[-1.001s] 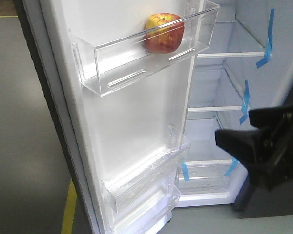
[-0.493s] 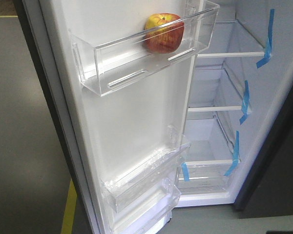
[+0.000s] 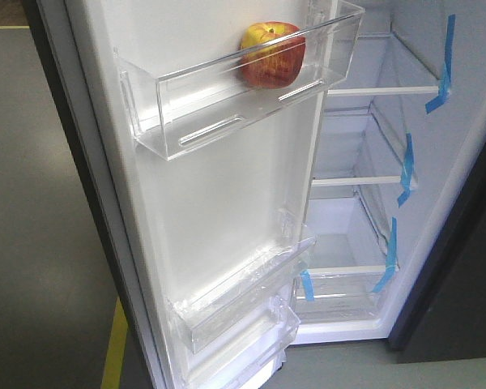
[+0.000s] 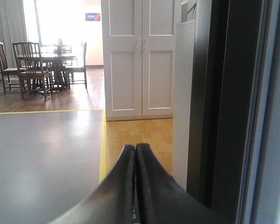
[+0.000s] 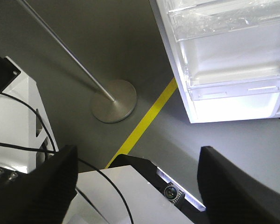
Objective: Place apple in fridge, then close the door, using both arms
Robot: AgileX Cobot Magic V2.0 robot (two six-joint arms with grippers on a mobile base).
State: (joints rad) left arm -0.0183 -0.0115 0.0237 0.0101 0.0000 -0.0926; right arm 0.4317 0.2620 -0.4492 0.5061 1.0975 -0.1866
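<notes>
The front view's edges cut off the fridge (image 3: 348,146) and its door (image 3: 227,203) above and below. The bin's (image 3: 227,97) clear wall veils the apple's (image 3: 271,53) lower half. The left gripper's (image 4: 135,148) base runs off the bottom edge. A far sign (image 4: 93,17) is too small to read.

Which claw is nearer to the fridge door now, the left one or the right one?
Left, it seems. The shut left claw lies close beside the door, at its dark edge. The open right claw hangs over the floor, the door's lower bins farther off.
</notes>
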